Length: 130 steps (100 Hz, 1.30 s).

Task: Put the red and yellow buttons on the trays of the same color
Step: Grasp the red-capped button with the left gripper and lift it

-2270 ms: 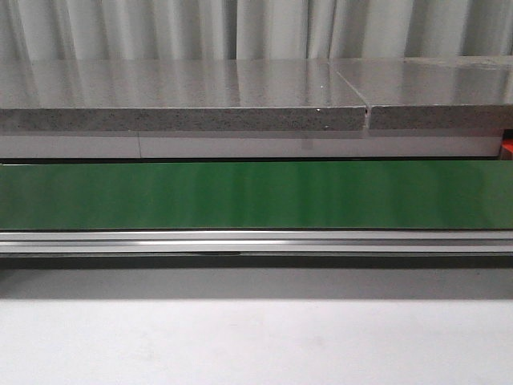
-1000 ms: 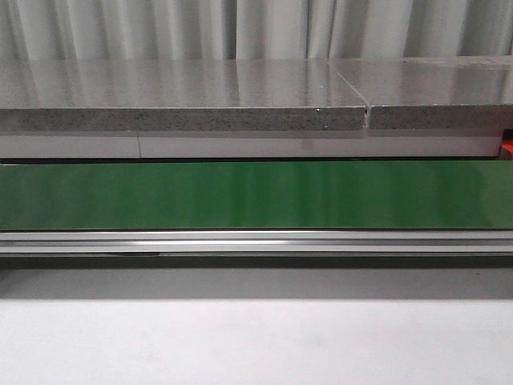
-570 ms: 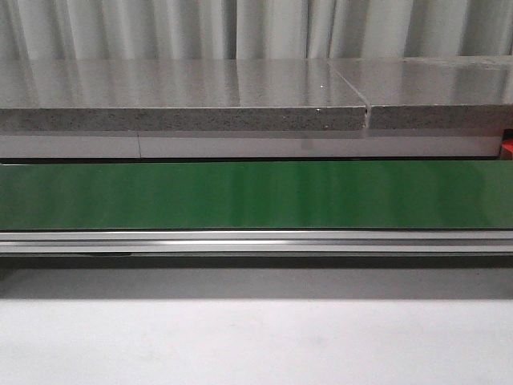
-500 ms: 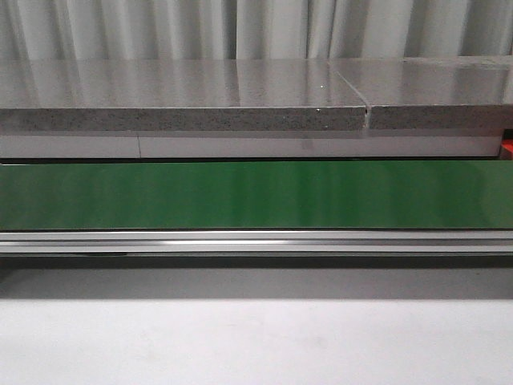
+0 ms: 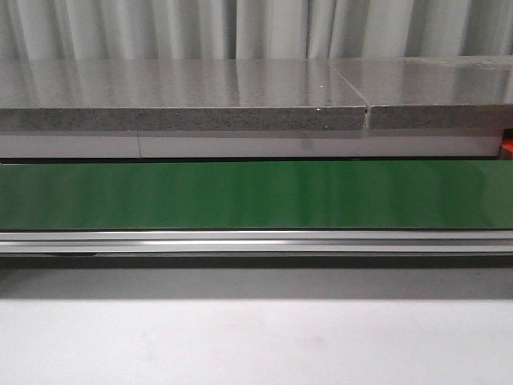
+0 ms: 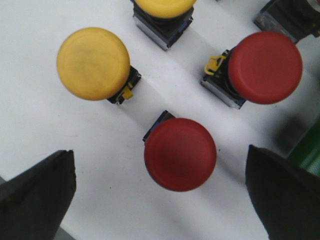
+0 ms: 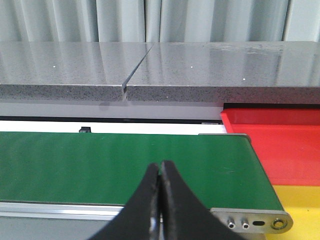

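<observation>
White tabletop under left wrist camera carries at least five mushroom buttons. Left gripper spread wide, holding nothing, fingers at both lower corners. Red button sits centre frame between them; second red button upper right; yellow button upper left; another yellow button cut by top edge. Right gripper fingertips pressed together, apparently empty, before green conveyor belt. Red tray right, yellow tray lower right

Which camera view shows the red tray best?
The right wrist view: the red tray lies past the green belt's end. The front view shows only a red sliver at its right edge; the left wrist view shows none.
</observation>
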### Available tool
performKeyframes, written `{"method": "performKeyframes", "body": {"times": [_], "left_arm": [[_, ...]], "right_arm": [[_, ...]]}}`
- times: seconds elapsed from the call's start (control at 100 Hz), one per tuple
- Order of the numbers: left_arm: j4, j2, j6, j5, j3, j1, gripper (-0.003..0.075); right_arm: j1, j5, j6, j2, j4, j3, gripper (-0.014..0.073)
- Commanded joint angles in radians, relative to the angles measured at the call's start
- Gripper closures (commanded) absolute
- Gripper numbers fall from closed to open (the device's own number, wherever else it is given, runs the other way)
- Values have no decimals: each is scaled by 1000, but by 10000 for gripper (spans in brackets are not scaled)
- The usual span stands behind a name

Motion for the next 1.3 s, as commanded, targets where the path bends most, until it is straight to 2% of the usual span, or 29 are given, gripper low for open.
{"method": "performKeyframes", "body": {"times": [0.0, 0.3, 0.37, 0.47, 0.69, 0.8, 1.15, 1.29], "left_arm": [[5, 17, -5, -36, -42, 3, 50], [13, 88, -5, -49, -46, 3, 51], [13, 88, -5, -49, -46, 3, 83], [13, 88, -5, -49, -46, 3, 206], [14, 73, 2, -27, -46, 3, 611], [14, 35, 2, 1, -53, 0, 735], [16, -184, 77, 139, -151, -82, 739], [14, -213, 95, 183, -220, -131, 739]], "right_arm": [[1, -82, -3, -18, -11, -14, 660], [1, -82, -3, -18, -11, -14, 660], [1, -82, -3, -18, -11, -14, 660], [1, -82, -3, -18, -11, -14, 660], [1, -82, -3, -18, -11, -14, 660], [1, -82, -3, -18, -11, -14, 660], [1, -82, -3, -18, -11, -14, 660], [1, -82, -3, -18, -11, -14, 660]]}}
